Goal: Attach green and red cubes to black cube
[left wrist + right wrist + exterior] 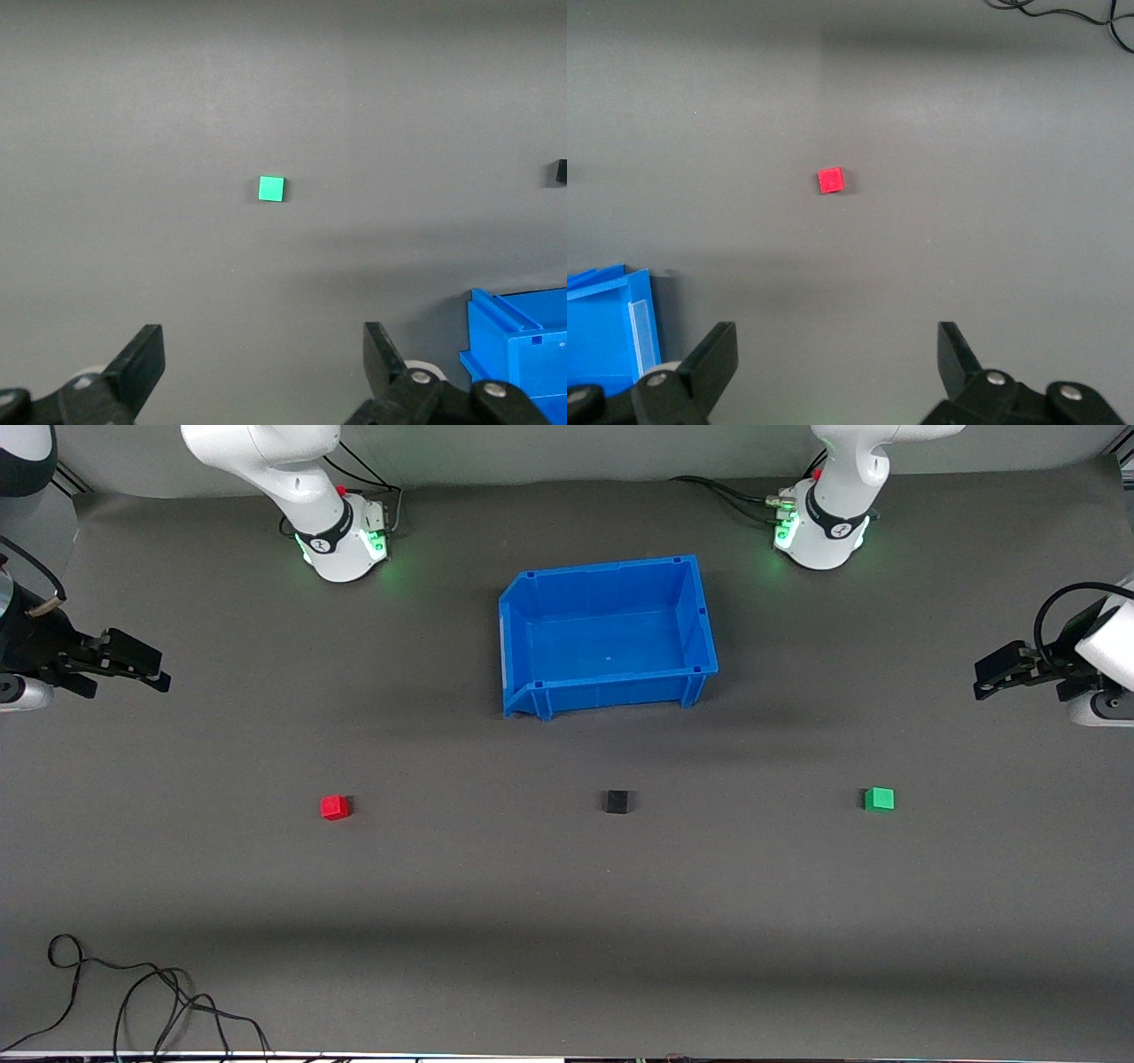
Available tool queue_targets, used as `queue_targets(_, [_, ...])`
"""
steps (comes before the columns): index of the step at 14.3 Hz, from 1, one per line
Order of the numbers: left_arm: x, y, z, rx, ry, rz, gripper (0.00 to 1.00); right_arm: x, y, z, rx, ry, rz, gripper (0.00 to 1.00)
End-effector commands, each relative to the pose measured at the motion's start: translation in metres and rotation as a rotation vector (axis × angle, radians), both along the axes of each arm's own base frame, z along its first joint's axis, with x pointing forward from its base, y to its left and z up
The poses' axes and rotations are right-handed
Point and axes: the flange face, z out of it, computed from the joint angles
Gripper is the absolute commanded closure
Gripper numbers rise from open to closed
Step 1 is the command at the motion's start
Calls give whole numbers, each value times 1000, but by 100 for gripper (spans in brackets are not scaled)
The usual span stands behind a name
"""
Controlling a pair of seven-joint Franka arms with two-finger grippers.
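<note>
The black cube (617,802) sits on the grey table near the middle. The red cube (335,807) lies toward the right arm's end; it also shows in the right wrist view (830,180). The green cube (879,799) lies toward the left arm's end; it also shows in the left wrist view (271,189). The black cube shows at the edge of the left wrist view (562,172). My right gripper (152,670) hangs open and empty over the table's right-arm end. My left gripper (983,677) hangs open and empty over the left-arm end.
An empty blue bin (532,691) stands farther from the front camera than the black cube, between the two arm bases. It shows in both wrist views (518,341) (607,328). Loose black cables (133,992) lie at the table's near edge.
</note>
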Motion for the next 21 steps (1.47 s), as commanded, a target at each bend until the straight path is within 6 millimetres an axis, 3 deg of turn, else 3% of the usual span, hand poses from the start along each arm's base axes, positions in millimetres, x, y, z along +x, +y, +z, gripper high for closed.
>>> queue_targets(1, [1,-4,3,1,-11,11,0,0,-1,3,16,-4,-20,0])
queue_targets(6, [1,-4,1,1,-10,11,0,1,0,4,7,-6,-18,0])
queue_targets(9, [1,-3,-17,1,7,8,0,1,0,4,5,-6,-18,0])
queue_targets(13, [5,-2,-69,1,-3,9,0,2,0,2,5,-3,-16,0])
queue_targets(16, [12,-1,-110,0,-14,9,0,16,0,-10,7,13,-53,0])
queue_targets(19, [9,-2,-147,-2,-31,11,0,32,-2,-13,0,21,-382,0])
queue_targets(21, [18,1,-173,-6,-33,21,0,37,-2,-23,-10,46,-627,0])
